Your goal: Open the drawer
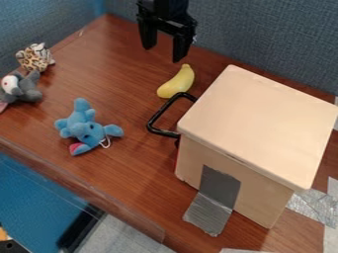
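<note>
The gripper hangs at the top of the view, left of centre, its two fingers spread apart with nothing between them. It is above the back of the table, up and left of a pale wooden box that stands on the right. A black handle sticks out from the box's left side, below and apart from the gripper. The drawer's front on that side is mostly hidden by the box top, so how far it stands out cannot be told.
A yellow banana lies between gripper and handle. A blue plush toy is left of the handle. Grey and spotted plush toys sit at the far left. Grey tape runs from the box to the table. Blue partitions stand behind.
</note>
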{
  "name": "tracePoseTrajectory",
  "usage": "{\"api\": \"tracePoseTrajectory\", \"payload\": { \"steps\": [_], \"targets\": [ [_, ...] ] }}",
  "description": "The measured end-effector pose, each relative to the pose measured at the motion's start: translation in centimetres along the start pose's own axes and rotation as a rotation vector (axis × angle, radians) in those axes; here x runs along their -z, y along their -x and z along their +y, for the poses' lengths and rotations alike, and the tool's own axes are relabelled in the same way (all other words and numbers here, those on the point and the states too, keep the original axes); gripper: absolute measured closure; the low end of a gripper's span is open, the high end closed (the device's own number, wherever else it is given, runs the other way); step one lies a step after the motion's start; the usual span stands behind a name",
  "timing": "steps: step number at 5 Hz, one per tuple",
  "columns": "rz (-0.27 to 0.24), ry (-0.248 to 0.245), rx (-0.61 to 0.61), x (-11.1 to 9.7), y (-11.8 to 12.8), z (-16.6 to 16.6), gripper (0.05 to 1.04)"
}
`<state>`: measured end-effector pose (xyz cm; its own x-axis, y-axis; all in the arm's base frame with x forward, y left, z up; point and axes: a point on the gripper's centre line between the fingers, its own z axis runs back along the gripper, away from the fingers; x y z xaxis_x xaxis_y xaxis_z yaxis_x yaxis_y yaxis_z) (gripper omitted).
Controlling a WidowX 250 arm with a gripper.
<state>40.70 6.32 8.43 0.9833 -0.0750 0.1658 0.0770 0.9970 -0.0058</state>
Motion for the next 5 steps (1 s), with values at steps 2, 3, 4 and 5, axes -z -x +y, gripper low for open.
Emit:
{"api": "tracePoseTrajectory", "payload": {
  "steps": [2,3,4,5],
  "targets": [
    [0.139,0.017,0.009,4.3,3.8,-1.5,0.083],
    [0.149,0.020,0.012,4.4,4.7,-2.6,0.083],
    [0.168,0.019,0.007,4.7,5.5,-3.5,0.083],
    [0.169,-0.002,-0.001,4.3,5.7,-4.0,0.084]
  ]
}}
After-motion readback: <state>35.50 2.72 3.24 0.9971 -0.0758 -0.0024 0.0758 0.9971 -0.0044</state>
